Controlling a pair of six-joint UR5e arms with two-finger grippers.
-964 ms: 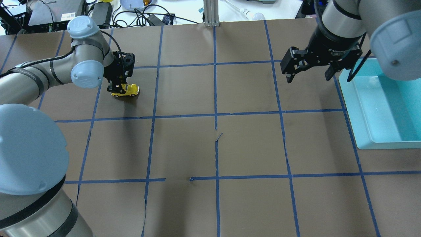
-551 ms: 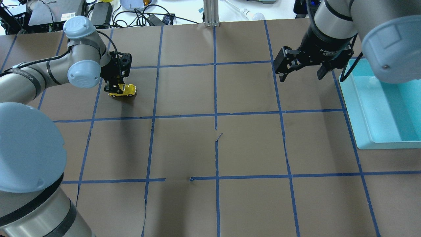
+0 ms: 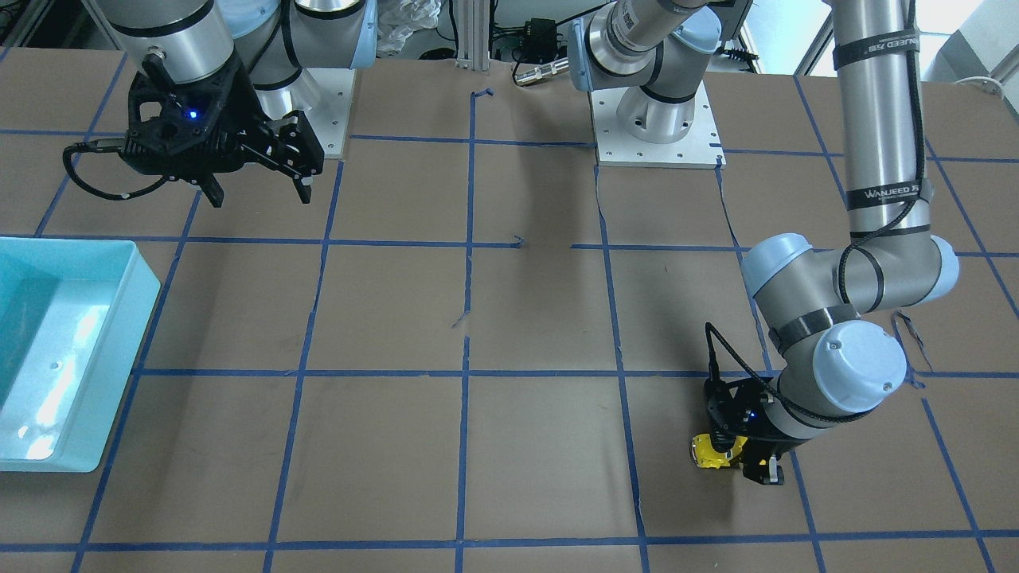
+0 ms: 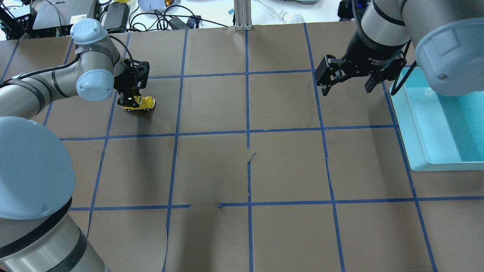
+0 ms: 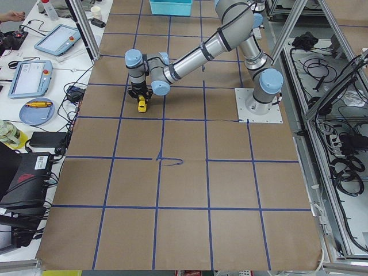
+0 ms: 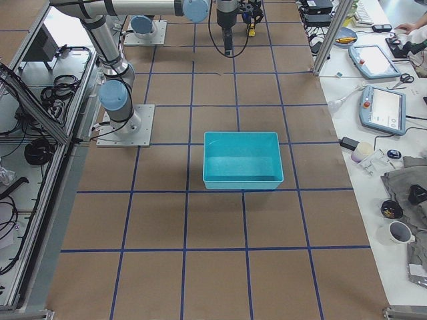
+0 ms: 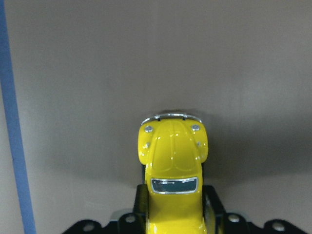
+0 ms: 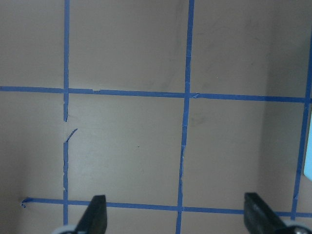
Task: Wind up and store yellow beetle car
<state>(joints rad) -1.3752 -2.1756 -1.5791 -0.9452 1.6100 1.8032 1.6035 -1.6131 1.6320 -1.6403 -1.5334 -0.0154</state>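
**Car gripped; storing not yet done**

On the tape-gridded table (image 4: 287, 170), a turquoise bin (image 4: 412, 124) waits at the right edge, well apart from the car. The right gripper (image 4: 348, 88) hangs spread, holding nothing, near the bin. The left gripper (image 4: 129, 102) clamps the yellow beetle car (image 4: 143, 103), wheels seemingly on the paper; winding looks unfinished.

Premises: robotics laboratory. Evidence: bench (image 4: 287, 170) covered in brown paper and gridded with blue tape (image 4: 247, 113); robot arms (image 3: 880, 119) bolted to base plates (image 3: 621, 151); teach pendants (image 6: 385, 110) on side tables; cable bundles (image 5: 345, 167); aluminium framing (image 4: 242, 15)
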